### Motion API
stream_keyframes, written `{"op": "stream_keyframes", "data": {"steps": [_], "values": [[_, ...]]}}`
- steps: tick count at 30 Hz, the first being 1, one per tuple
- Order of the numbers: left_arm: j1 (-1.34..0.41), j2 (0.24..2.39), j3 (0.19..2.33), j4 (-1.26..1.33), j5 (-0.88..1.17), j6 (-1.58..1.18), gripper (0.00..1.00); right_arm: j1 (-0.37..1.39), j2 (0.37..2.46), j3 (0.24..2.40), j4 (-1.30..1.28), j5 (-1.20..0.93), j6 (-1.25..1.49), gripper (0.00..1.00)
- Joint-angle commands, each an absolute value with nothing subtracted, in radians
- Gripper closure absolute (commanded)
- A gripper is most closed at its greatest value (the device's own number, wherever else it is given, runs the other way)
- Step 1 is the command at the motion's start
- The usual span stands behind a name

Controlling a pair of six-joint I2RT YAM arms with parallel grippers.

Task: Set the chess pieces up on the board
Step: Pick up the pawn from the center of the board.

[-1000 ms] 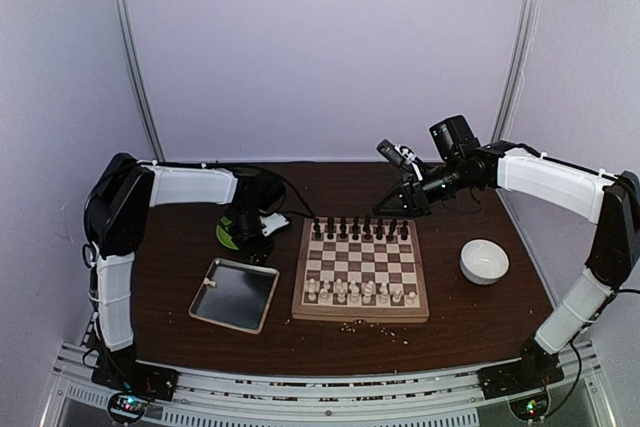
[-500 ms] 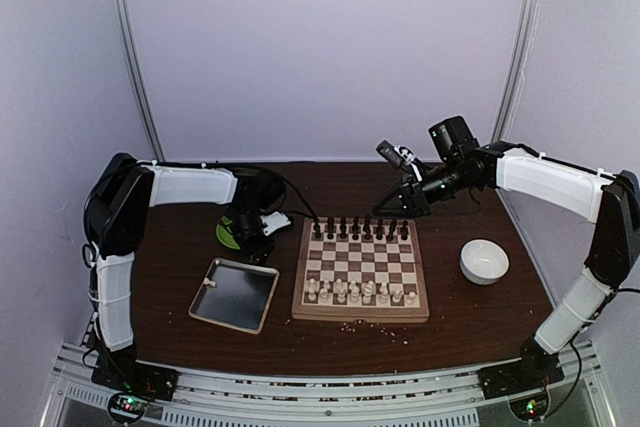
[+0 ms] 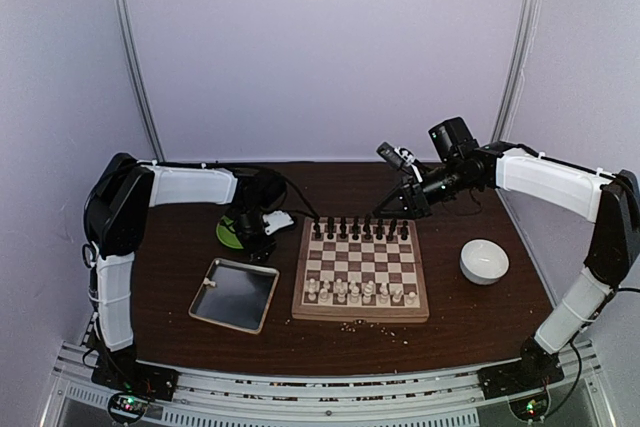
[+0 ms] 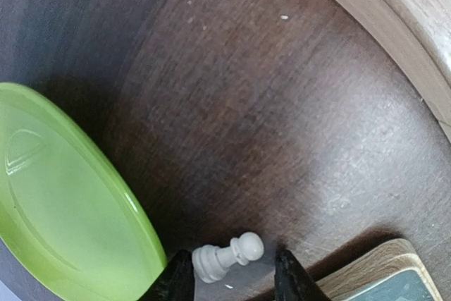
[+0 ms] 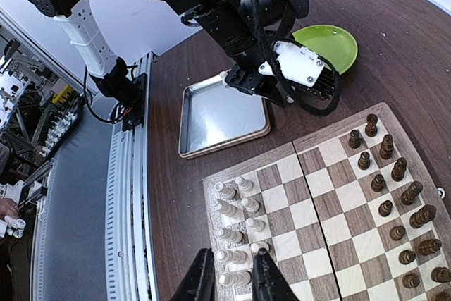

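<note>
Little has been changed: one cream pawn (image 4: 227, 257), toppled just left of the board (image 3: 362, 265), is bracketed but not yet gripped by the parted jaws of the left gripper (image 4: 234, 280); the right gripper (image 5: 232, 280) is held open-jawed near the board's far edge.

1 board (image 3: 360, 319), 1 tray (image 3: 240, 297), 1 bowl (image 3: 484, 260), 1 green plate (image 4: 56, 202). 2 white pieces (image 4: 227, 256) off-board. On-board: 2 dark rows (image 3: 360, 227), 2 white rows (image 3: 360, 292); exact piece count unreadable.

The left arm (image 3: 190, 185) is extended inward, the left gripper (image 4: 232, 281) held low, jaws parted. The right arm (image 3: 545, 179) is reached inward, the right gripper (image 5: 231, 276) raised, jaws parted.
</note>
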State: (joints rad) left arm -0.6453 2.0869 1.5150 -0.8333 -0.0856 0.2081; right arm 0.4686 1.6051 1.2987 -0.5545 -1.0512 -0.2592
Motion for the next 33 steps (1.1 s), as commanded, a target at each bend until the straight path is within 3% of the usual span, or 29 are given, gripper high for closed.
{"op": "stream_keyframes", "data": {"steps": [1, 16, 22, 33], "values": [[-0.647, 2.072, 1.515, -0.792, -0.091, 0.252, 0.59, 0.459, 1.615, 1.307, -0.564, -1.072, -0.268, 0.81], [-0.648, 2.064, 1.493, -0.841, -0.010, 0.341, 0.57, 0.449, 1.609, 1.309, -0.580, -1.080, -0.279, 0.81], [-0.647, 2.036, 1.424, -0.853, -0.024, 0.315, 0.64, 0.442, 1.613, 1.310, -0.587, -1.088, -0.284, 0.81], [-0.647, 2.046, 1.427, -0.817, -0.030, 0.269, 0.69, 0.441, 1.620, 1.325, -0.618, -1.094, -0.304, 0.81]]}}
